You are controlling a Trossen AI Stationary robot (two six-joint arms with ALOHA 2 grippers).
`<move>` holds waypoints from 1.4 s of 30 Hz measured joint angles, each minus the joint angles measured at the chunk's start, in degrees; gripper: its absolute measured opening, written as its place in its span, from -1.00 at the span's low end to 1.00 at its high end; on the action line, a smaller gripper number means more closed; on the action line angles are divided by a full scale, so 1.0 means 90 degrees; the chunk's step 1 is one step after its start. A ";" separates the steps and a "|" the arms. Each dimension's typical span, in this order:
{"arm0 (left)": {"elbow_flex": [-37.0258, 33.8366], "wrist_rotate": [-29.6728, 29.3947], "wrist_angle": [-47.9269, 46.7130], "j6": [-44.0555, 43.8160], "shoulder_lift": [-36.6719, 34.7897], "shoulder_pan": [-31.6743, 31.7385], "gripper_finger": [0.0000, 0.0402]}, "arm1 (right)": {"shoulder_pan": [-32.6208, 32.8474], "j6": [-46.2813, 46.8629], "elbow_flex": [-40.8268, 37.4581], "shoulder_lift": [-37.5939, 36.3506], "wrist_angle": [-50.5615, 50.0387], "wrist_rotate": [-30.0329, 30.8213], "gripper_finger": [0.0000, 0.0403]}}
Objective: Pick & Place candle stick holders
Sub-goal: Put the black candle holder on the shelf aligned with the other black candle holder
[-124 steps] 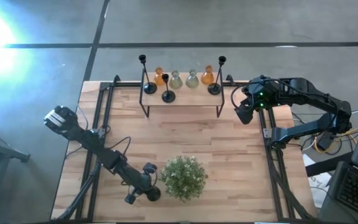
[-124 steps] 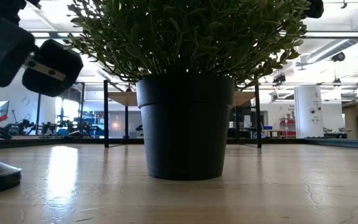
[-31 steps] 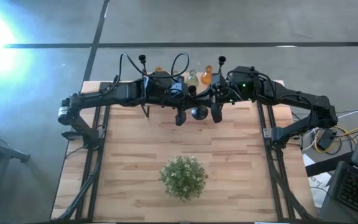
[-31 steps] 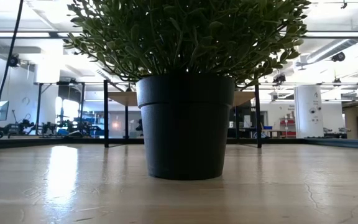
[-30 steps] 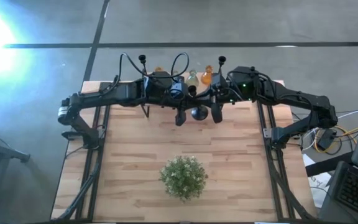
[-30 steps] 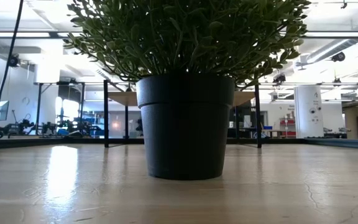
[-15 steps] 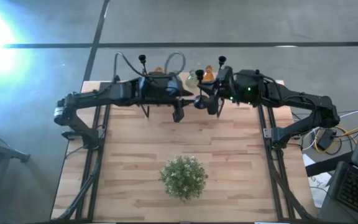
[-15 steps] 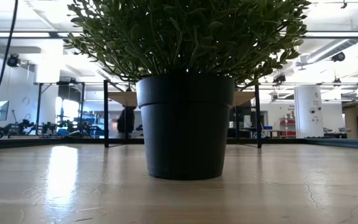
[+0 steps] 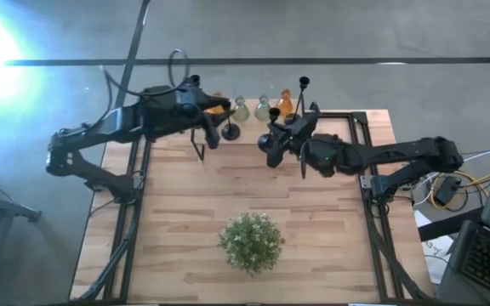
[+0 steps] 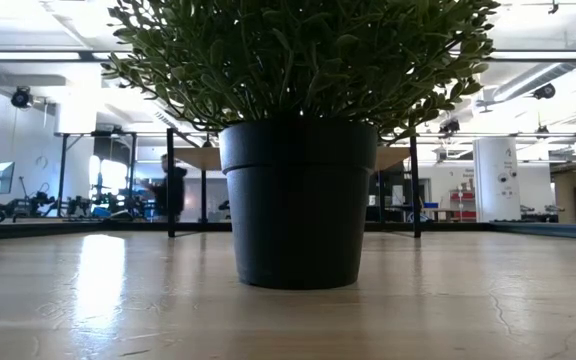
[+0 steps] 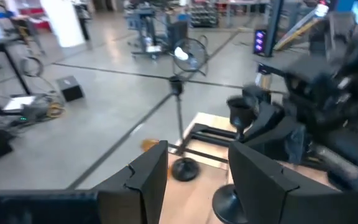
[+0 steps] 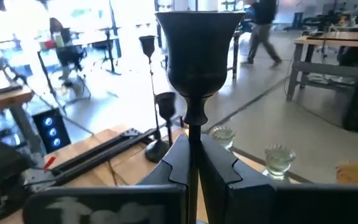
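Now right gripper (image 12: 191, 165) jaws tight on candle stick holder (image 12: 196, 56) stem; left gripper (image 11: 194, 165) jaws apart, empty.

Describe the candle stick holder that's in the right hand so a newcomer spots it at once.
On the wooden table, find the raised shelf at the far edge, lined with glass vases. Near its right half, the right hand clamps a black candle stick holder by the thin stem. It is the only one gripped; the other holders stand free.
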 joint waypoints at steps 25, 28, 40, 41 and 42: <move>-0.1315 -0.0788 0.0546 -0.0457 -0.1315 0.0000 -0.13 | -0.1002 -0.0658 -0.1564 0.0050 0.1793 -0.0952 -0.96; -0.1315 -0.0788 0.0590 -0.0457 -0.1308 0.0000 -0.13 | -0.1150 -0.0712 -0.1564 0.0111 0.1834 -0.1185 -0.96; -0.1315 -0.0786 0.0587 -0.0481 -0.1308 -0.0001 -0.13 | -0.1434 -0.0878 -0.1543 0.0712 0.2194 -0.1973 -0.96; -0.1315 -0.0788 0.0589 -0.0481 -0.1308 -0.0002 -0.13 | -0.1435 -0.0878 -0.1535 0.0722 0.2214 -0.1932 -0.96; -0.1315 -0.0788 0.0589 -0.0481 -0.1308 -0.0002 -0.13 | -0.1441 -0.0885 -0.1533 0.0723 0.2196 -0.1858 -0.96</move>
